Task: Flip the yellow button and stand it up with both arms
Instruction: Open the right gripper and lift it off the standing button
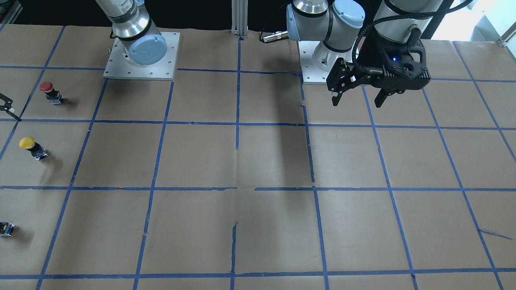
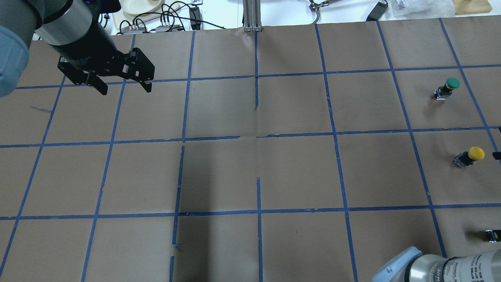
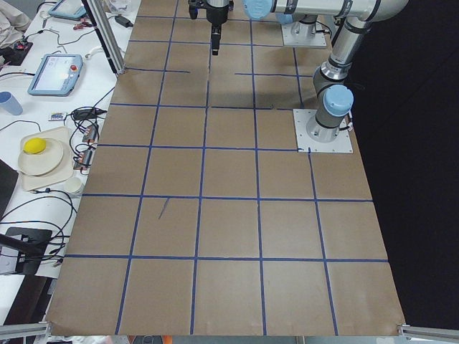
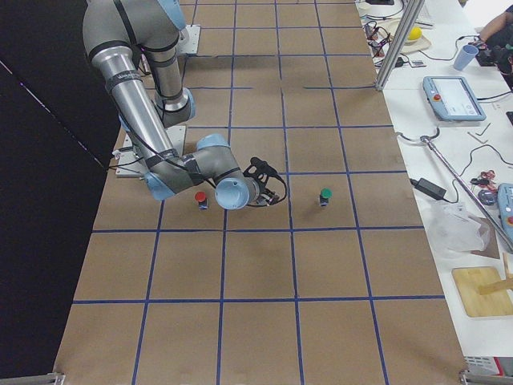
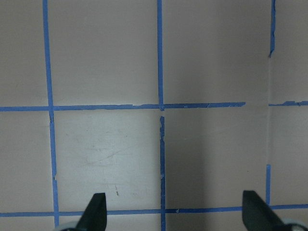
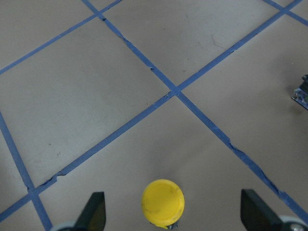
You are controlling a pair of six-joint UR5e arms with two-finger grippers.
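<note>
The yellow button [image 1: 30, 146] stands cap up on the brown paper near the table's right end. It also shows in the overhead view [image 2: 471, 155] and in the right wrist view [image 6: 162, 202]. My right gripper [image 6: 174, 214] is open and hangs above the button, one finger to each side of the cap, not touching it. One of its fingers [image 1: 6, 106] shows at the front view's left edge. My left gripper [image 1: 358, 102] is open and empty, held above the table far from the button, near the left arm's base; it also shows in the overhead view [image 2: 126, 91] and in the left wrist view [image 5: 175, 214].
A red-capped button [image 1: 48, 90] stands on the robot's side of the yellow one. A green-capped button [image 2: 450, 86] stands beyond it. Its small dark base stands near the operators' edge. Blue tape lines grid the paper. White base plates [image 1: 117, 68] sit at the robot's edge.
</note>
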